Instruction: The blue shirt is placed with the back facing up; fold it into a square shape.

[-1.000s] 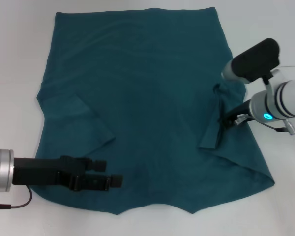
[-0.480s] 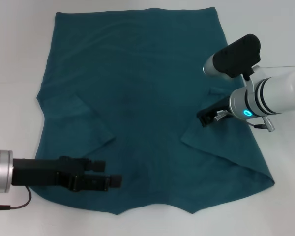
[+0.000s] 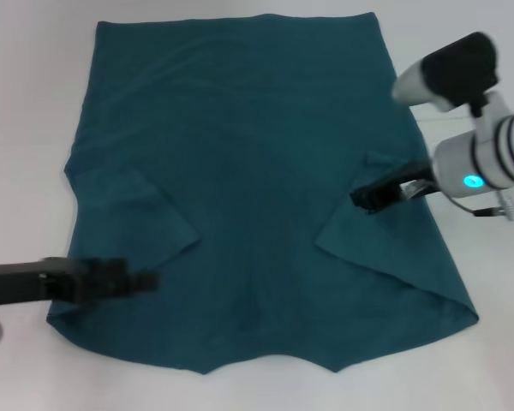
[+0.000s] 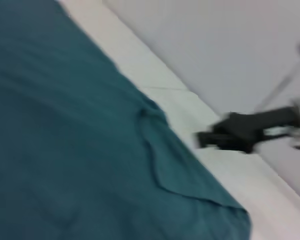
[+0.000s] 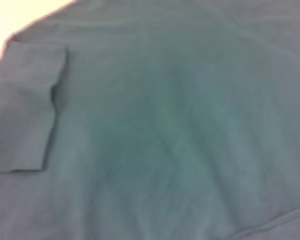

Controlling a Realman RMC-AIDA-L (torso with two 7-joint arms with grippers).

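Note:
The blue shirt (image 3: pixel 248 171) lies spread flat on the white table (image 3: pixel 26 128), plain side up, filling most of the head view. Both short sleeves are folded inward: one (image 3: pixel 141 218) on the left, one (image 3: pixel 385 235) on the right. My right gripper (image 3: pixel 367 198) hovers just above the inner edge of the right sleeve, nearly closed and holding nothing. My left gripper (image 3: pixel 133 280) is low over the shirt's near left corner, blurred by motion. The left wrist view shows the shirt (image 4: pixel 65 125) and the right gripper (image 4: pixel 210 139) farther off. Shirt fabric (image 5: pixel 165 125) fills the right wrist view.
Bare white table surrounds the shirt on the left, right and near sides. The shirt's hem runs along the far edge (image 3: pixel 240 20) and its neckline points toward me (image 3: pixel 265 360).
The right gripper has let go of the right sleeve, which now lies flat, and has drawn back to the right. The left arm has pulled back to the left.

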